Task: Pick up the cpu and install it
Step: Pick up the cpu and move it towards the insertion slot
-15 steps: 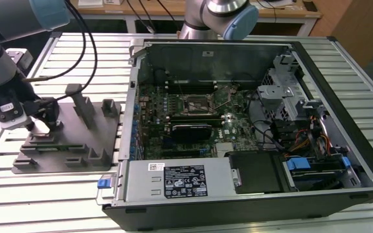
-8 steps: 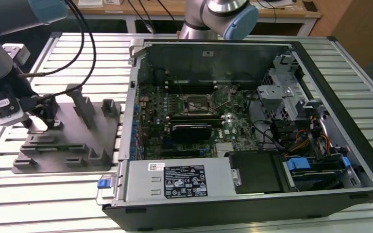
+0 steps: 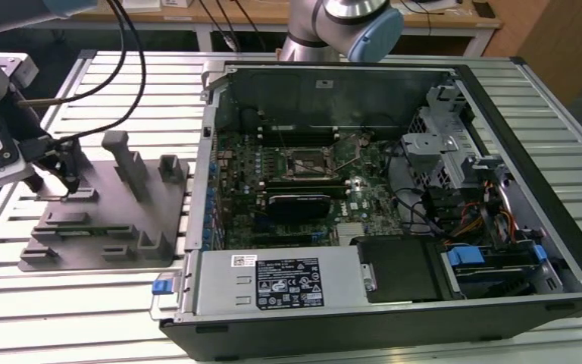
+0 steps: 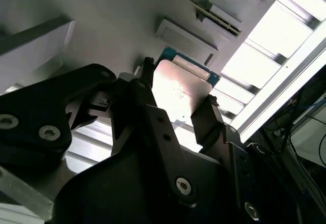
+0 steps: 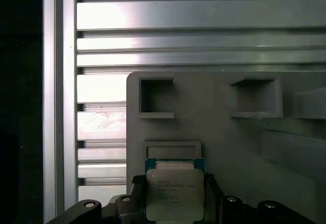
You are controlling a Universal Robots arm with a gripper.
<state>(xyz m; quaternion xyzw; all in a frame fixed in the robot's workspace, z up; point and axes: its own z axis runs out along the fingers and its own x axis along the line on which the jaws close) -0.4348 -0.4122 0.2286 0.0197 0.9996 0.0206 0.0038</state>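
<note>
Exterior view, from its left: one hand point(image 3: 57, 189) hangs low over the left side of one grey holder tray point(image 3: 119, 220), which lies on the slatted aluminium table point(image 3: 89, 303). Two black cables point(image 3: 129, 53) run down to the wrist. The tray carries several upright posts; an exact count is not possible. To the tray's right lies one open computer case point(image 3: 564, 227), side panel off. Inside it are one motherboard socket point(image 3: 306, 159) with its metal frame near the middle and one grey power supply point(image 3: 270, 282) along the near edge. Behind the case stands one arm joint with a pale blue cap point(image 3: 372, 34). First wrist view: one cpu point(image 5: 174, 196), silver top with a thin green rim, is held over the tray point(image 5: 229, 147), in the picture just below two square recesses point(image 5: 155, 99). Both wrist views: the hand point(image 4: 178, 84) has two fingers point(image 4: 153, 112), one on each of two opposite edges of the cpu point(image 4: 178, 94), closed against it. The cpu is well apart from the socket.
</note>
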